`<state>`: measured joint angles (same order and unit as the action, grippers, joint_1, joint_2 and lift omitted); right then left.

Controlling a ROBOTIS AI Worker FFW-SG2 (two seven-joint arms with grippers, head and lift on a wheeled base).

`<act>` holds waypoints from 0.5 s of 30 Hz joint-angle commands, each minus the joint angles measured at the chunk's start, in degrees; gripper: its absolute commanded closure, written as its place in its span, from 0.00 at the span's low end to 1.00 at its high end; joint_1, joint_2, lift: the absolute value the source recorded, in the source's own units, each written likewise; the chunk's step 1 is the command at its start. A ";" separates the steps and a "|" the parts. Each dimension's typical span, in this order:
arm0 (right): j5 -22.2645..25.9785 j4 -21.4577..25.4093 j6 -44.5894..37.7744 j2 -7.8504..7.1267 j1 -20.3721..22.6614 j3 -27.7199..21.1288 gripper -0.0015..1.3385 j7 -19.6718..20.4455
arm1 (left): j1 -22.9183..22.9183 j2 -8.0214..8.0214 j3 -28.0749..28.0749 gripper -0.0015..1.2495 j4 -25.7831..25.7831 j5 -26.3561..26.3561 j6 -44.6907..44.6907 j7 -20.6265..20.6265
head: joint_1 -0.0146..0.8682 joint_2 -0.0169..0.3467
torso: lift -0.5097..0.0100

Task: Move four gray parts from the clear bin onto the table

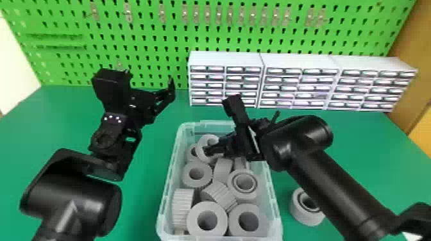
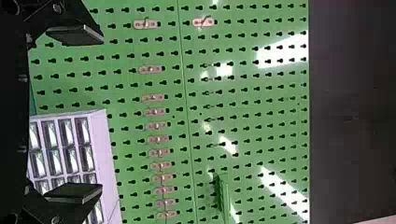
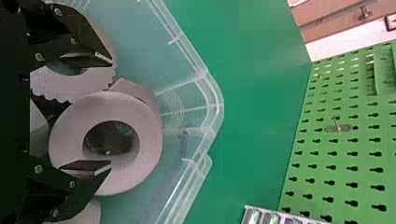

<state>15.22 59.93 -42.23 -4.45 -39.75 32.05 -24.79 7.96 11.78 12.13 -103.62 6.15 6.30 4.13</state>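
My right gripper is down in the back part of the clear bin, at the gray rings there. In the right wrist view that gripper stands open, its fingers over two gray parts: one finger over a ridged ring, the other over the face of a smooth ring. Several more gray parts fill the bin. One gray part rests on the table, right of the bin. My left gripper is parked open above the table's back left; the left wrist view shows that gripper with nothing between its fingers.
White drawer cabinets stand along the back, against a green pegboard. The green table stretches to both sides of the bin. My right forearm crosses over the table's right side, close above the loose part.
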 commanded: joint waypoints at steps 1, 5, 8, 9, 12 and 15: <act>2.18 -2.18 2.07 0.14 -0.33 1.61 0.37 0.01 | 0.04 0.00 0.00 0.13 0.00 0.00 -0.06 0.00 | 0.78 0.14 | 0.89; 2.18 -3.50 4.17 0.23 -0.41 2.40 0.37 0.01 | 0.13 0.00 0.00 0.13 0.00 0.00 -0.06 0.00 | 0.78 0.14 | 0.89; 2.10 -4.47 5.67 0.40 -0.68 3.02 0.37 0.01 | 0.21 0.00 0.00 0.13 0.00 0.00 -0.06 0.00 | 0.78 0.14 | 0.89; 2.01 -4.65 5.93 0.40 -0.76 3.02 0.37 0.01 | 0.21 0.00 0.00 0.13 0.00 0.00 -0.06 0.00 | 0.78 0.14 | 0.89; 1.66 -5.00 6.72 0.49 -0.94 3.20 0.37 0.01 | 0.39 0.00 0.09 0.13 0.00 0.00 -0.06 0.00 | 0.78 0.14 | 0.89; 1.48 -5.44 7.16 0.49 -0.94 3.11 0.37 0.01 | 0.57 0.00 0.18 0.13 0.09 0.00 -0.06 0.00 | 0.78 0.14 | 0.89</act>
<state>16.98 55.09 -35.85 -3.98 -40.62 35.17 -24.78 8.30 11.78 12.18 -103.62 6.15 6.24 4.13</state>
